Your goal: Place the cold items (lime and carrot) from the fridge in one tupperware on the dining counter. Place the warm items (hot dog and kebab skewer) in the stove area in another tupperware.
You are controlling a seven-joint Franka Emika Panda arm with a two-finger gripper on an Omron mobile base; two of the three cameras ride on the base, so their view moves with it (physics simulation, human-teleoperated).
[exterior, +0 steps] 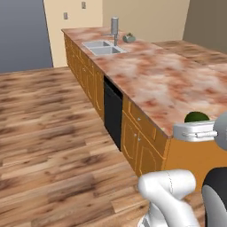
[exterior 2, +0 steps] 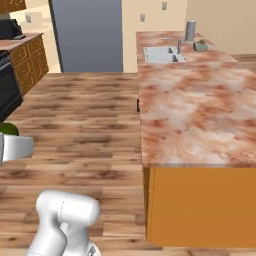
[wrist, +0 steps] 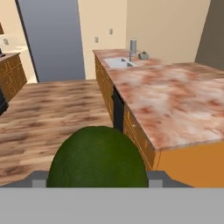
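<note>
The gripper (wrist: 97, 186) grips the round dark-green lime (wrist: 98, 157), carried near the pink marble dining counter (wrist: 175, 105) (no tupperware visible); carrot and warm items remain

You have a broad open stretch of marble counter (wrist: 175, 105) ahead and wide bare wood floor (wrist: 52, 109) to its left, with only the sink (wrist: 119, 63), faucet (wrist: 132, 47), small potted plant (wrist: 143, 55) and grey paper-towel roll crowding the counter's far end.
</note>
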